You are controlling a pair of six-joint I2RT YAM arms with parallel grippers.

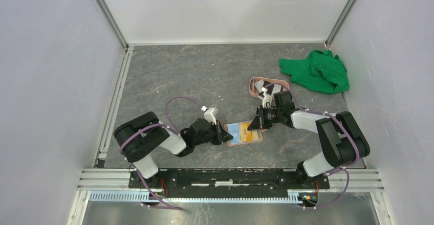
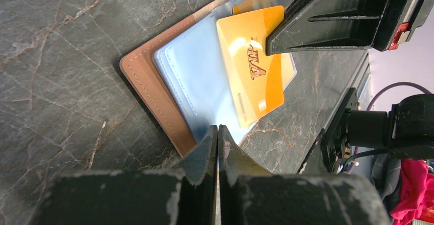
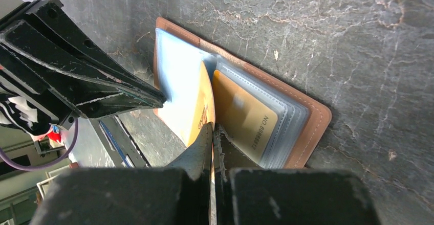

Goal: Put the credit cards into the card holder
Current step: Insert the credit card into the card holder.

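Note:
The tan-brown card holder (image 1: 236, 133) lies open on the table between both grippers, its light blue and clear sleeves facing up (image 2: 148, 82) (image 3: 312, 117). My left gripper (image 1: 225, 133) (image 2: 218, 129) is shut on the near edge of a light blue sleeve. My right gripper (image 1: 254, 124) (image 3: 212, 127) is shut on an orange-yellow VIP card (image 2: 253, 76) (image 3: 202, 110), which it holds tilted over the sleeves. A second gold card (image 3: 244, 120) sits inside a clear sleeve. No other cards show.
A pink oval tray (image 1: 266, 86) lies just behind the right gripper. A green cloth (image 1: 316, 70) is bunched at the back right corner. White walls close in the grey marble table (image 1: 169, 76) on three sides.

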